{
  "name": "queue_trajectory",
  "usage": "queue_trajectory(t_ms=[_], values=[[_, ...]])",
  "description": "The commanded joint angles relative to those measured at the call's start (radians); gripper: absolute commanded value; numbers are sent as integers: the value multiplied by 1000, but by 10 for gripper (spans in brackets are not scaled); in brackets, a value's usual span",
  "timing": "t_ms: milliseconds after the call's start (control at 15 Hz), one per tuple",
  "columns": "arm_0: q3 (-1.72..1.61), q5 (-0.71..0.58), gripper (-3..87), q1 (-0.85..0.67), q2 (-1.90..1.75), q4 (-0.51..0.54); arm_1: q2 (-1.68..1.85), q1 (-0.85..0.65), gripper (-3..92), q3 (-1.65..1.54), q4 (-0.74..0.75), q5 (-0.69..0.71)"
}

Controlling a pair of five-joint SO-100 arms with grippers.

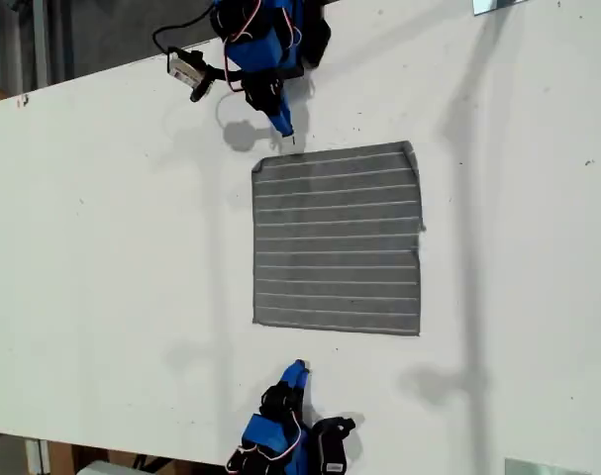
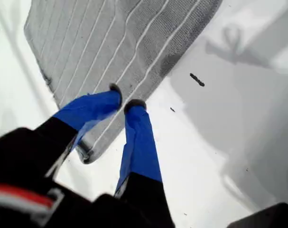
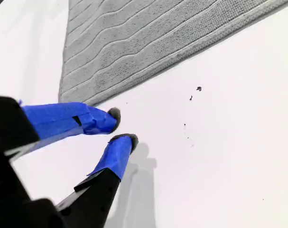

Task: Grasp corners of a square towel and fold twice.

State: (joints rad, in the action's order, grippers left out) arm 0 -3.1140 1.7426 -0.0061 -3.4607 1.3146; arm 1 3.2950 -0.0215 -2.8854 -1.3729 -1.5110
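— What was the towel (image 1: 338,240) made of?
— Cloth: a matt grey weave with a fine ribbed texture, thin white stripes standing slightly raised, and a darker, flatter hem round the edge.
— And the table (image 1: 112,267)?
— A smooth white top, matt, with only a faint sheen and a few small dark specks.
— My first gripper (image 2: 125,99)?
— Its fingers (image 2: 139,142) were wrapped in blue tape, slightly wrinkled, with a dull sheen, over black plastic; the tips looked grey and rubbery.
— My second gripper (image 3: 121,126)?
— The same blue tape over matt black plastic, with grey pads at the tips.
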Motion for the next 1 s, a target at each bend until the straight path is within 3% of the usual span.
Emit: queue_trajectory(t_ms=[0,67,200,400,467,667,800,933], values=[[-6,14,131,29,-5,-11,-46,35,154,81,110,69],[-6,63,180,46,-5,-11,-212,3,184,218,86,107],[-8,37,202,25,-6,-31,-764,2,196,569,124,216],[-6,-34,202,-26,-8,-54,-1726,270,235,1104,-35,178],[-6,-43,206,-35,-8,-37,-1868,364,237,1206,-67,130],[-6,-41,206,-12,-8,-44,-1459,646,247,913,-3,-268],[-6,-51,206,2,-8,-57,-1408,821,272,969,-110,-492],[-6,-61,209,-5,-8,-69,-1468,888,305,1052,-37,-474]])
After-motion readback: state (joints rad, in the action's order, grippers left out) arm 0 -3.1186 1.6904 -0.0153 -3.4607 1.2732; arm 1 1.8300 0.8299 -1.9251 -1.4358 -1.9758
